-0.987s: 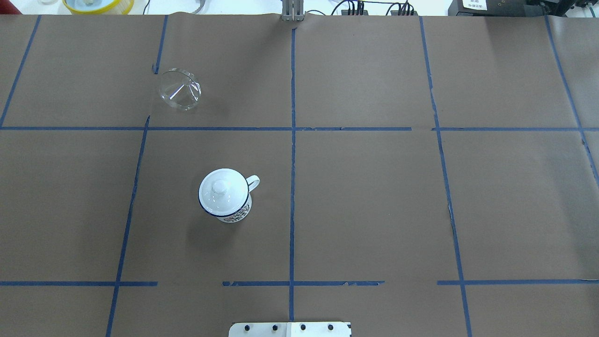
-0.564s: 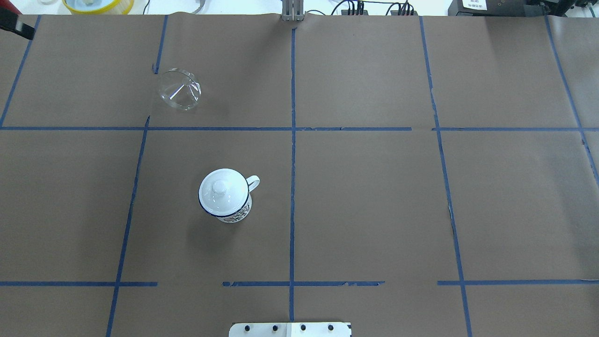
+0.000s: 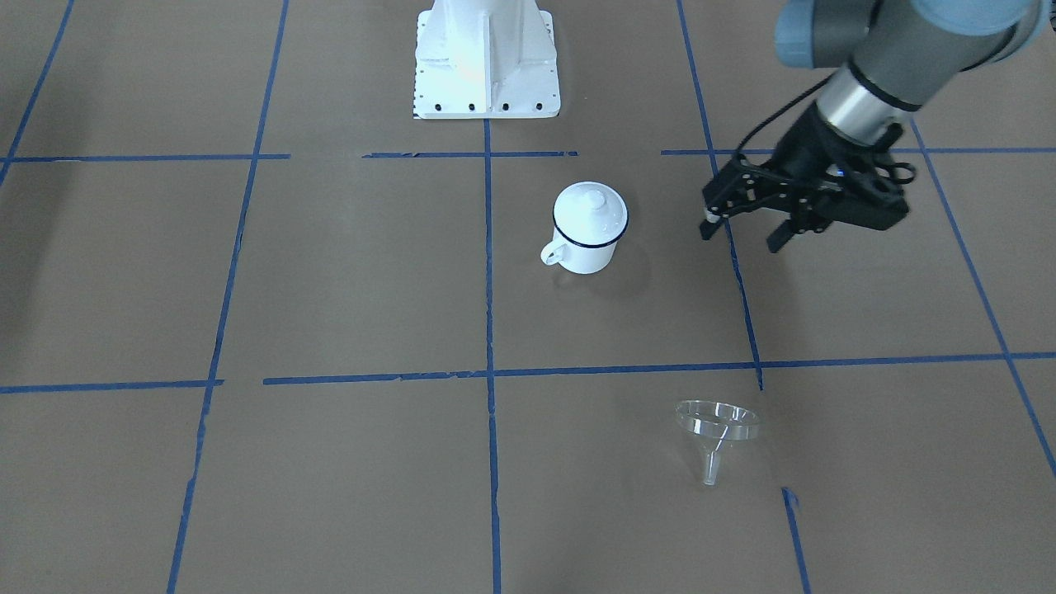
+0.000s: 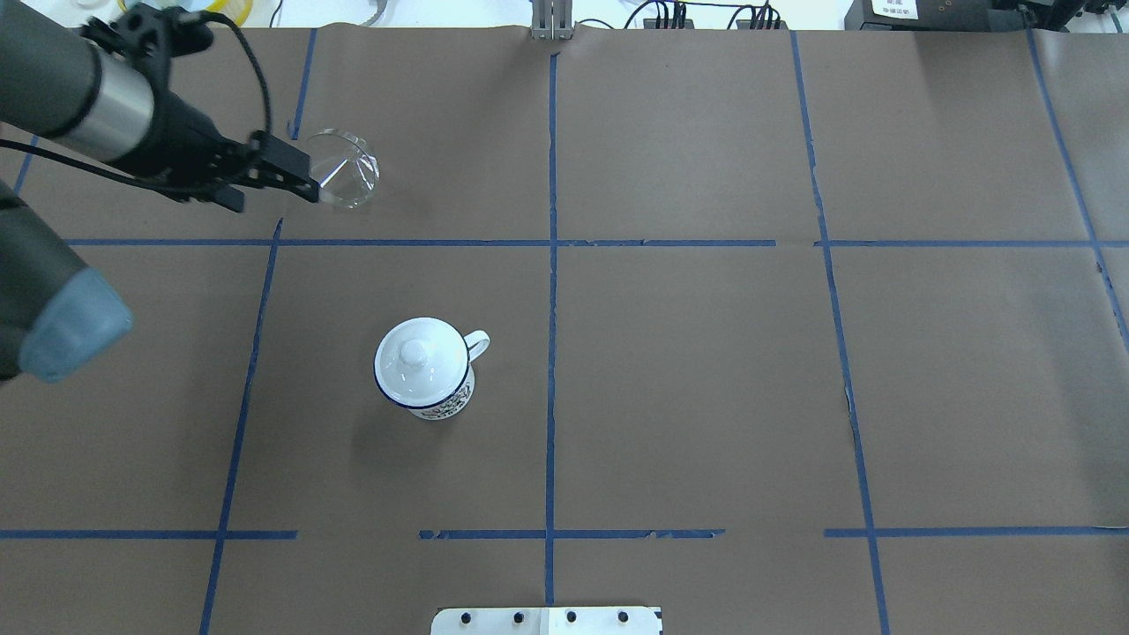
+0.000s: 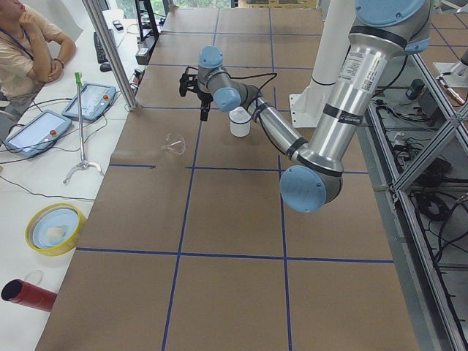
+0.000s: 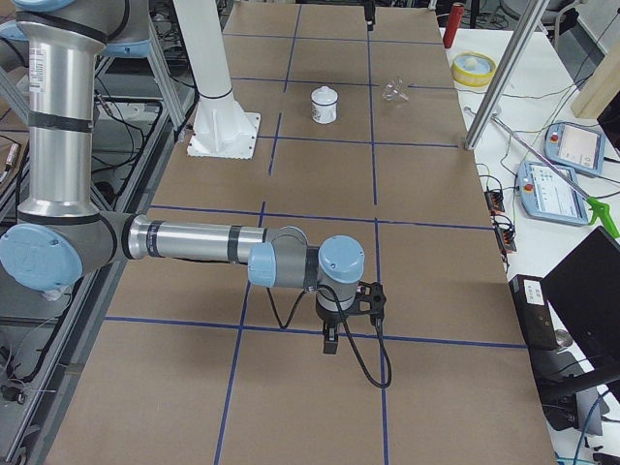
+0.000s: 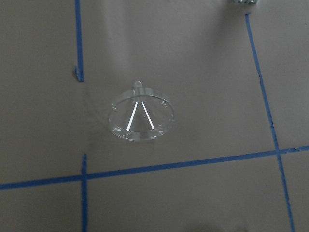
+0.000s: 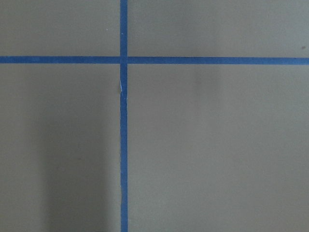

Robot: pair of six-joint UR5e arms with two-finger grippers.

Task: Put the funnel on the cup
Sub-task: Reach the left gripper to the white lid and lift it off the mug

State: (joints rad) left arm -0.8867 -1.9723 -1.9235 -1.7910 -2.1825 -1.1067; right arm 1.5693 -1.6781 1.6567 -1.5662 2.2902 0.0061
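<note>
1. Fingers of the left gripper [image 3: 741,237] are spread wide apart and hold nothing. The gripper hangs in the air over the brown paper [image 4: 706,397].
2. In the overhead view one left fingertip overlaps the edge of the funnel [image 4: 340,169]. The front-facing view shows them apart, with no contact.
3. The left wrist view looks down on the funnel near frame centre. No fingers show in that frame.
4. The right gripper [image 6: 329,341] shows only in the exterior right view, high over the paper at the table's right end, near a line of blue tape [image 4: 551,265]. Its fingers are wide apart.
5. The right wrist view shows only paper and a tape cross.
6. The funnel is clear and lies tipped on the paper on the robot's left, in a far cell just beside a short tape stub. Its spout points toward the operators' side.
7. The cup [image 3: 587,239] stands upright nearer the robot base, left of the centre tape line. Its handle [image 4: 477,342] is turned toward that line.
8. A white knobbed lid [image 4: 419,357] sits on the cup and covers its mouth.
9. The funnel and cup are well apart, with a tape line between them. The funnel is not on the cup.
</note>
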